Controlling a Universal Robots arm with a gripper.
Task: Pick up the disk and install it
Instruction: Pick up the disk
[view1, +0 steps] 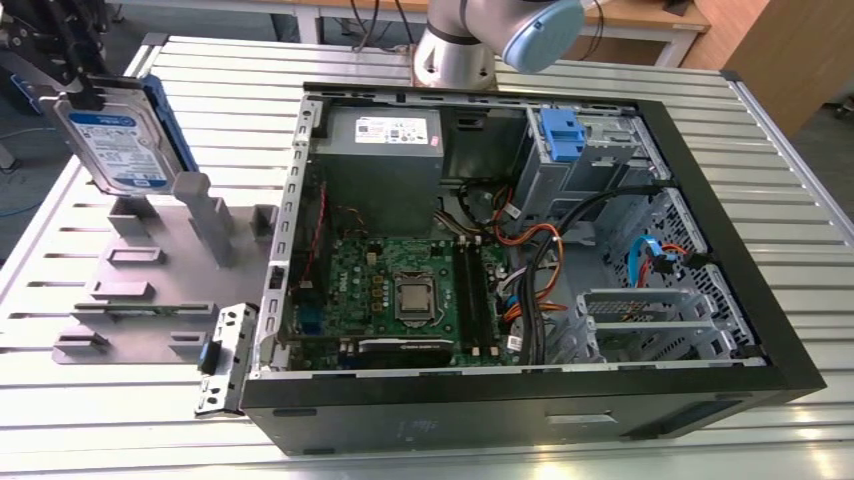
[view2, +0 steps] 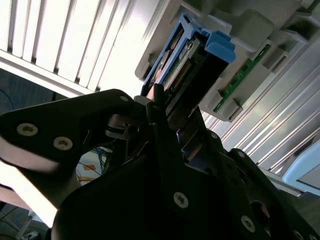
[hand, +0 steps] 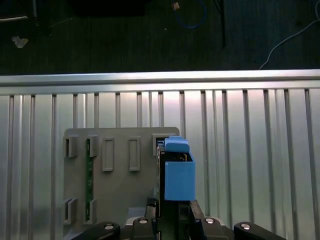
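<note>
one disk (view1: 120, 140) is the whole job, and i have it: my gripper (view1: 78, 92) is on its upper edge, at the table (view1: 240, 80) corner that is far and on the exterior view's left. the disk stands upright on its narrow side over the grey stand (view1: 147, 300), at the stand's far edge, label facing the camera, blue rails along both long sides. in the second wrist view my fingers (view2: 159, 132) close on the end of the disk, one on each flat face, so i judge them clamped on it rather than apart. whether its lower edge sits in the stand's slot or hangs just clear of it i cannot tell.

this reads as the pick-up step, with the install not begun. the open computer case (view1: 747, 300) lies along the table's other side, right beside the stand, with a drive cage (view1: 587, 150) at its far corner. as i judge it, the next move calls for a straight pull away from the stand's upright posts, no twist, and a grip firm enough that the smooth plastic rails do not slide.
</note>
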